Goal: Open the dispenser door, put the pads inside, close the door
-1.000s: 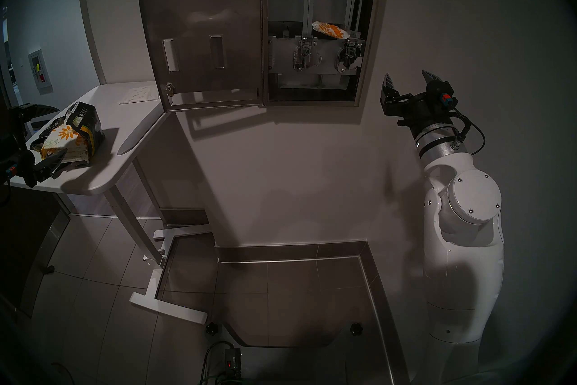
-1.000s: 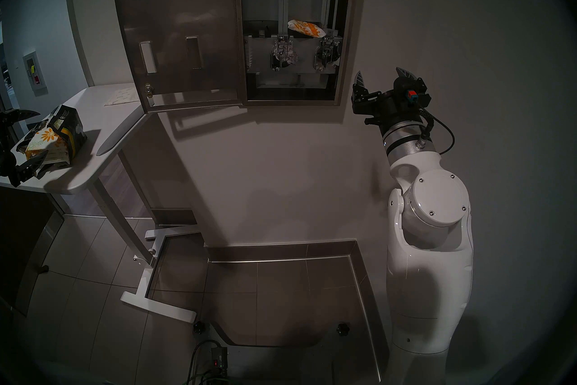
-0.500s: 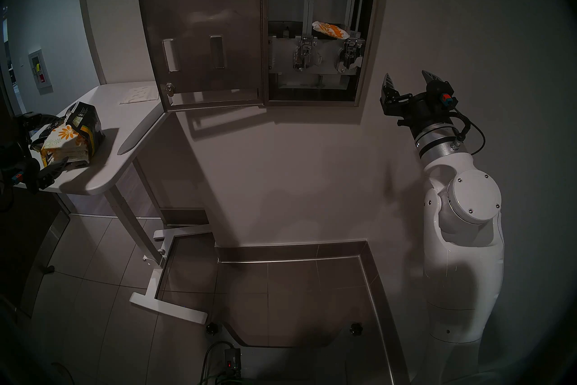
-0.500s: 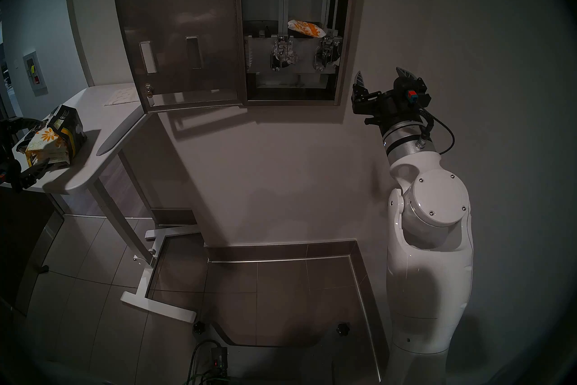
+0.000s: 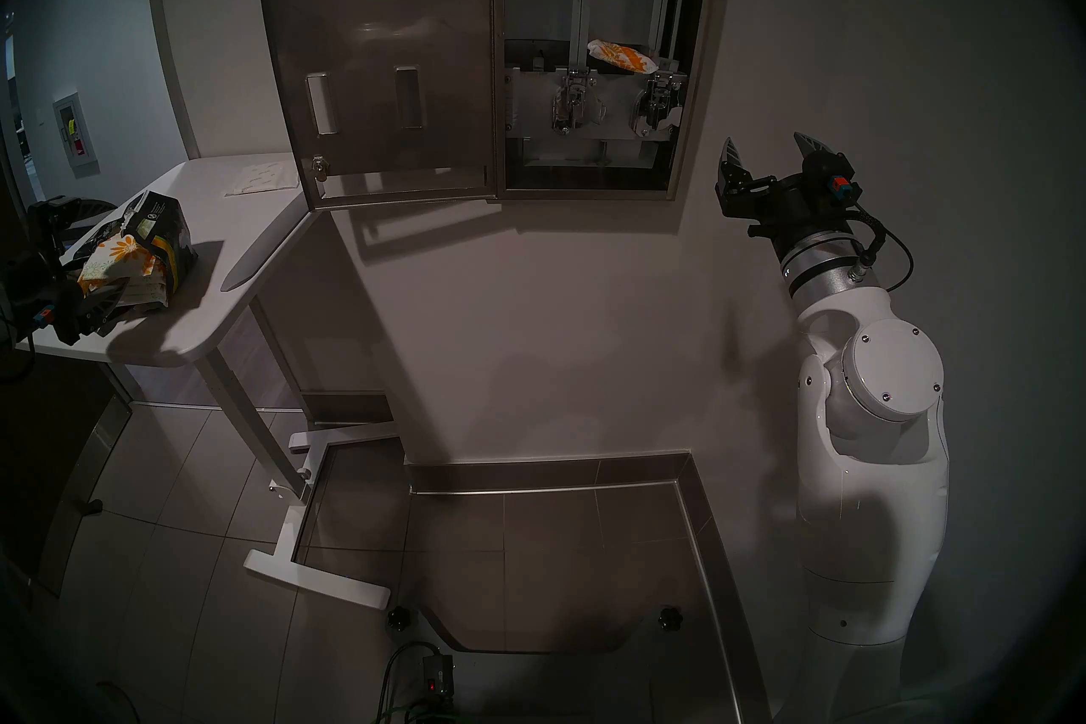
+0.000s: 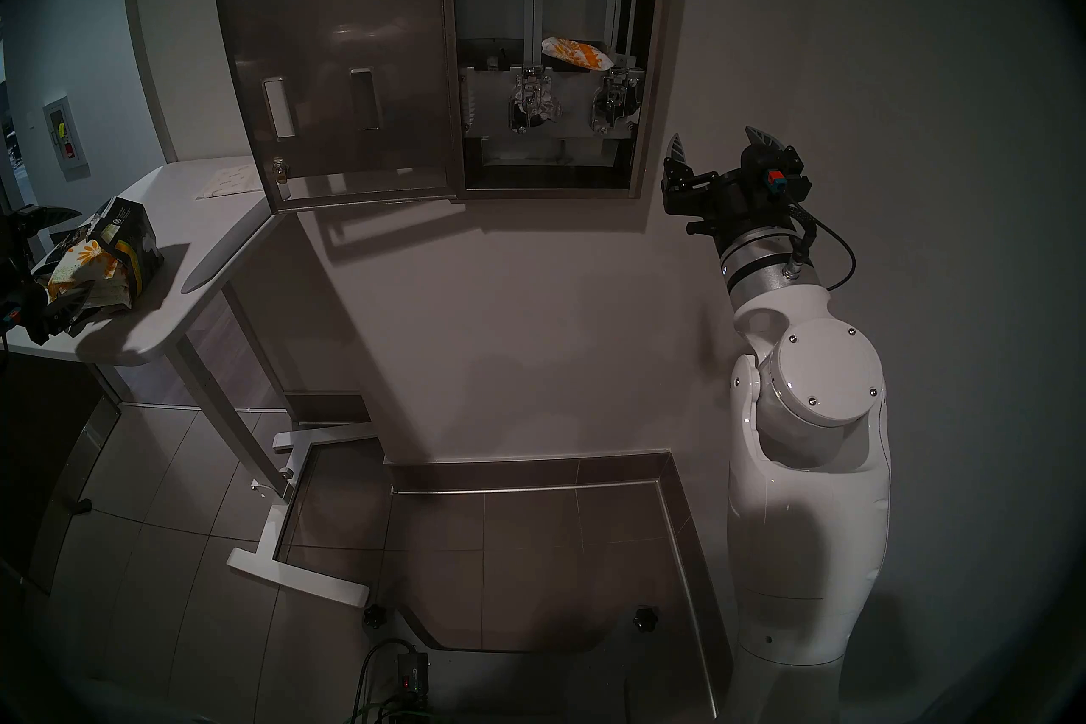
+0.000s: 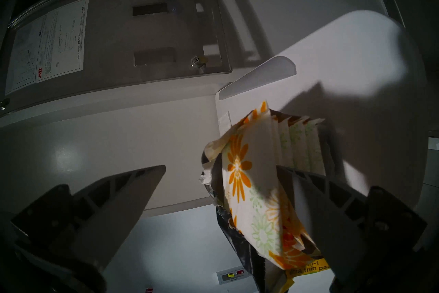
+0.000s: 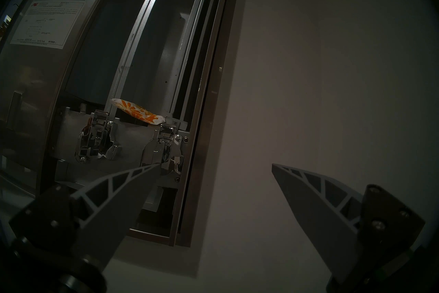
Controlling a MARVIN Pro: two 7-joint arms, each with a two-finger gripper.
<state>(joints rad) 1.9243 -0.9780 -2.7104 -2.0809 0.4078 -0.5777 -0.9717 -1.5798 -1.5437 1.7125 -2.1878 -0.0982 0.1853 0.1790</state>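
Door point(image 5: 382, 59) of the dispenser point(image 5: 681, 59) hangs wide open, instruction sheet facing out; one pad point(image 5: 622, 56) already sits inside, lying tilted across the ledge above the chrome levers point(image 5: 573, 109). Rest of the pads point(image 5: 117, 264) are on the tabletop point(image 5: 194, 317), spilling from a torn black-and-yellow bag point(image 5: 161, 229). Left end effector point(image 7: 221, 176) fully spread, holding nothing, straddling the front packet: one finger looks to be beside its outer face, the other out in open air past the bag. Step in hand, as I judge it: picking the next pad. To do it well, slide in until the fingers bracket just the front packet, not its neighbours or the bag's torn lip, then close gently; the wrap looks soft and slippery and would buckle. Lift clear before swinging toward the cabinet, so the bag isn't dragged. Right end effector point(image 5: 764, 153) also spread and empty, parked beside the cabinet's right edge, not touching it.
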